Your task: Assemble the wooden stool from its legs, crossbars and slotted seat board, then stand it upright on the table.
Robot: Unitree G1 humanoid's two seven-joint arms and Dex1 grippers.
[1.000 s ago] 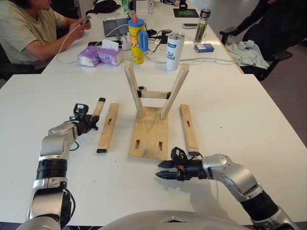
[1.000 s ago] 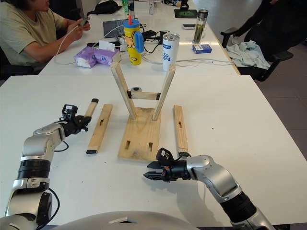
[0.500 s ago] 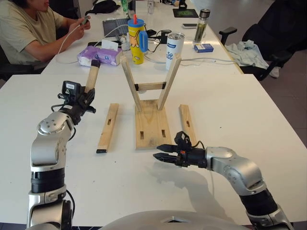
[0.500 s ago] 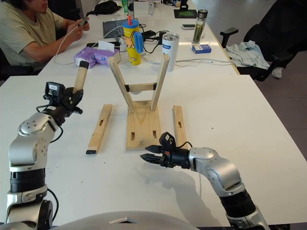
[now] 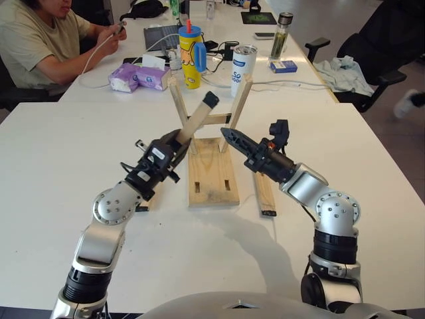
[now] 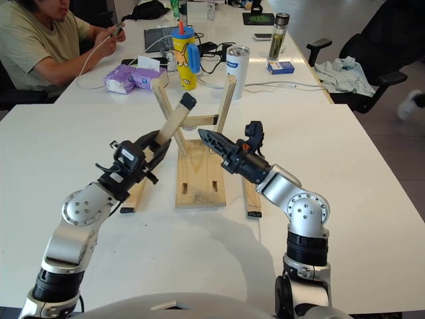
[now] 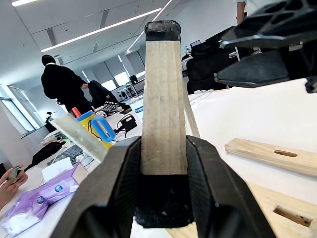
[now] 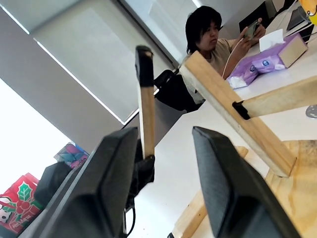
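Note:
The slotted seat board (image 5: 212, 181) lies flat on the white table with two legs (image 5: 178, 100) (image 5: 243, 98) standing in it, joined by a crossbar (image 5: 218, 119). My left gripper (image 5: 163, 154) is shut on a wooden bar with a black tip (image 5: 198, 119), held slanting up over the board in front of the legs. The same bar (image 7: 163, 99) sits between its fingers in the left wrist view. My right gripper (image 5: 226, 133) hangs open in the air just right of that bar, near the right leg. One loose slotted piece (image 5: 265, 197) lies right of the board.
Another loose wooden piece (image 5: 143, 207) lies left of the board, mostly behind my left arm. On the back table stand a yellow cup (image 5: 190, 58), a white tumbler (image 5: 242, 70), tissue packs (image 5: 139, 77) and a bottle (image 5: 281, 34).
My left arm has swung the bar from the far left to over the seat board. My right gripper has risen off the table to beside the upright legs.

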